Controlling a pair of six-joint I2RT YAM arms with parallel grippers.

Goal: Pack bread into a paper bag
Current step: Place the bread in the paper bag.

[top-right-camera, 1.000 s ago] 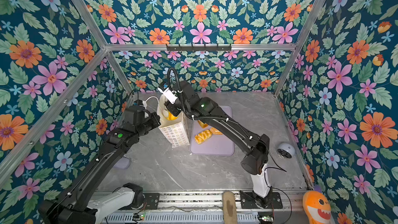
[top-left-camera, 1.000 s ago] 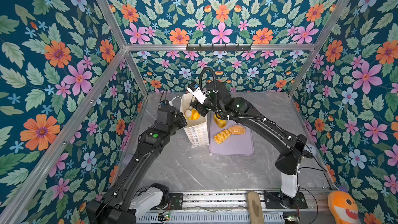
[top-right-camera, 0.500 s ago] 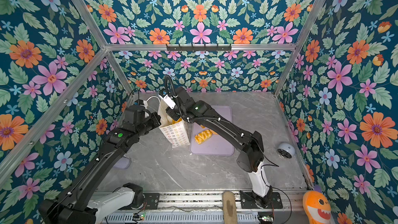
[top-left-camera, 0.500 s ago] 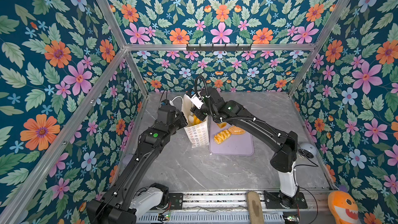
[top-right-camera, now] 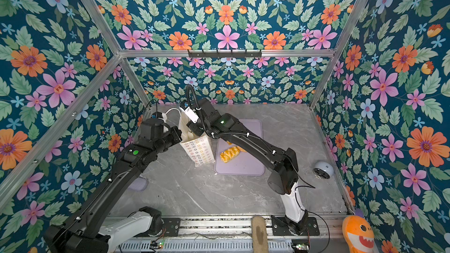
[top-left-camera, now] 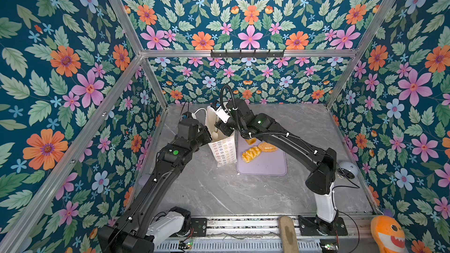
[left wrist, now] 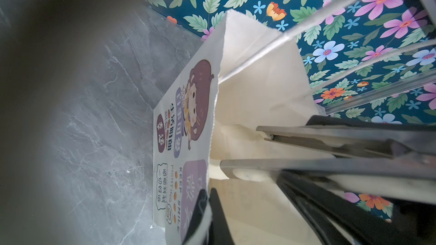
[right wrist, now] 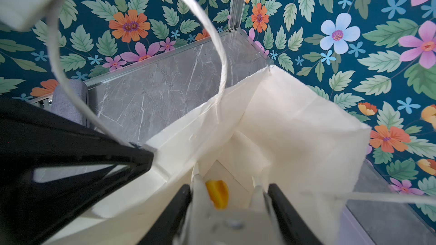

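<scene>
my left claw (left wrist: 240,149) is shut tight on the rim of the paper bag (top-left-camera: 224,152), pinching the top edge of the wall nearest my left arm, so the mouth gapes open. the bag stands upright on the grey marbled table (top-left-camera: 219,191), just beside the lilac mat (top-left-camera: 265,169), and its ring-printed side faces the camera in both top views. the left wrist view shows another side printed with a cartoon girl and purple labels. my right claw (right wrist: 226,181) is dipped into the bag's mouth with its jaws apart and a clear gap between them, gripping nothing. past them, low in the cream inside, lies one golden-orange piece of bread (right wrist: 217,194), close to one finger; whether it touches that finger i cannot tell. a white cord handle (right wrist: 221,67) arches up in front of my right wrist camera. outside the bag, on the mat, the braided roll (top-left-camera: 250,155) lies against the seeded roll (top-left-camera: 267,146). a blocky orange piece (top-left-camera: 250,141) peeks out from under my right arm, mostly hidden.
</scene>
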